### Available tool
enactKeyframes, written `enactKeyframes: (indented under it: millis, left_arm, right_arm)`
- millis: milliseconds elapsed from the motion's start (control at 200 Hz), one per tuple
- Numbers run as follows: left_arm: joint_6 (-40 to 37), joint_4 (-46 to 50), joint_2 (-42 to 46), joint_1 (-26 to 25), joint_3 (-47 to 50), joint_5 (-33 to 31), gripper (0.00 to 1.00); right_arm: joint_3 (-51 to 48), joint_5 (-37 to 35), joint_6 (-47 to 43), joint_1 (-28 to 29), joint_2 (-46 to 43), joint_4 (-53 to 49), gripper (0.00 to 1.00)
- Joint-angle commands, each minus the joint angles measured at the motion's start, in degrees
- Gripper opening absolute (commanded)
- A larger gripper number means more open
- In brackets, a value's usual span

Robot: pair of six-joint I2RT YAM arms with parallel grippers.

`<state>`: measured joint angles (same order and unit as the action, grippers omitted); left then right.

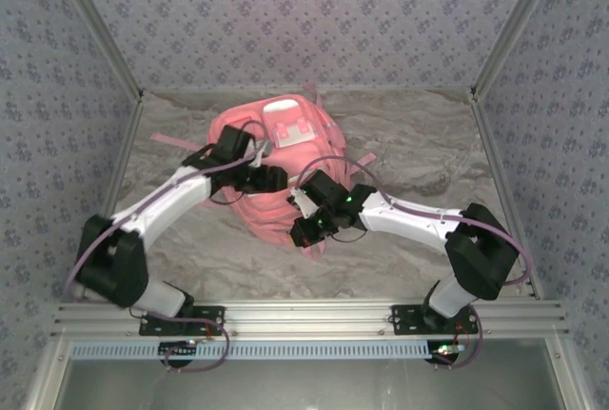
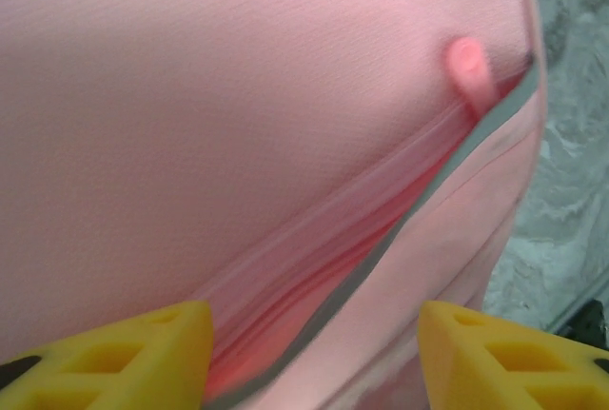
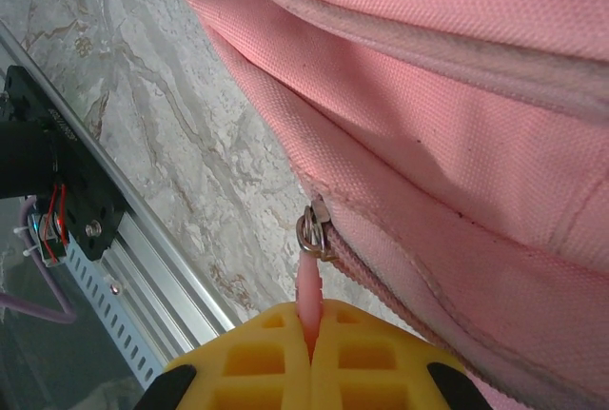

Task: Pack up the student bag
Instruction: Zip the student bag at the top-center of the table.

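The left arm [image 1: 171, 196] is being carried from its near-left base out toward the far side, then folded rightward over the student bag [image 1: 285, 148]. The bag is lying at the middle of the counter [image 1: 419, 158], somewhat toward the far half. The left hand [image 2: 314, 362] is being held spread. Its yellow fingertips [image 2: 143, 353] are being kept well apart above a partly opened zip [image 2: 362, 229] edged in grey piping, and nothing is being gripped between them. A small pink tab [image 2: 468, 66] is standing at the far end of that zip.

The right arm [image 1: 414, 218] is being bent leftward from its near-right base, low against the near right side of the bag. The right hand [image 3: 309, 353] is being pressed together on a thin pink pull strap [image 3: 307, 291]. This strap is hanging from a metal slider ring [image 3: 312, 229] at a seam of the bag.

Bare counter is being left open to the left and right of the bag, and in a strip between the bag and the aluminium rail [image 1: 304, 317] along the near edge.

The counter is showing as a grey-white marbled surface. It is being enclosed by walls of patterned wallpaper [image 1: 304, 20], with metal frame posts [image 1: 95, 22] at the corners.
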<state>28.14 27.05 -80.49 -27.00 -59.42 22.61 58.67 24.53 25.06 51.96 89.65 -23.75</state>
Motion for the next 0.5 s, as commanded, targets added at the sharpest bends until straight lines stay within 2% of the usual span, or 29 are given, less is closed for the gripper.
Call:
enactKeyframes:
  millis: [0, 115, 190, 275, 495]
  left_arm:
    - [11.9, -1.4, 15.4, 5.1, 9.4, -6.1, 0.6]
    - [21.6, -4.3, 28.2, 8.6, 20.5, -8.5, 0.59]
    - [27.0, -8.2, 31.5, 10.9, 26.3, -6.3, 0.59]
    - [31.3, -13.9, 31.3, 12.4, 31.0, -4.5, 0.59]
    - [33.6, -23.8, 25.7, 12.6, 33.4, -3.5, 0.54]
  right_arm:
    - [-0.4, 1.6, 0.5, -0.2, -1.7, 3.1, 0.0]
    - [-0.8, 2.1, 1.3, 0.1, -1.1, 4.1, 0.0]
    - [-1.0, 2.6, 1.8, 0.2, -1.0, 4.9, 0.0]
    - [-1.4, 3.0, 2.5, 0.2, -1.1, 6.0, 0.0]
    - [-2.8, 3.3, 4.0, 0.5, -1.5, 8.5, 0.0]
